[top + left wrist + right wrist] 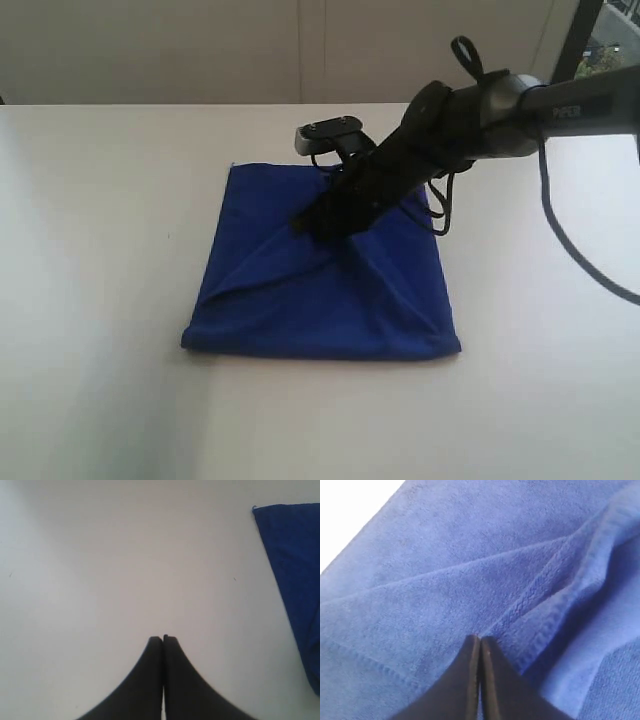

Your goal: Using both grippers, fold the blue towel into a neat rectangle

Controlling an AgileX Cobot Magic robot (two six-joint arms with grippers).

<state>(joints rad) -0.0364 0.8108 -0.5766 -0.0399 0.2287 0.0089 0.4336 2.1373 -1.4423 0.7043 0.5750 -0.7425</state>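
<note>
The soft deep-blue fabric towel (300, 300) lies loosely folded on the white table (100, 250), the black right gripper (480, 638) clenched with its tips pressing the creased middle, the left gripper (163, 638) clenched empty beside it; any sideways drag may rumple the layers.

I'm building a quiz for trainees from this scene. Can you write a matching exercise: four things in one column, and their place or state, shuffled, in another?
1. deep-blue soft cloth towel
2. black left gripper
3. black right gripper
4. white flat table

A. shut, over bare table, towel off to one side
B. lying creased, a fold ridge across it
C. shut, tips at the blue fabric
D. bears the towel

Pairs: 1-B, 2-A, 3-C, 4-D
</note>
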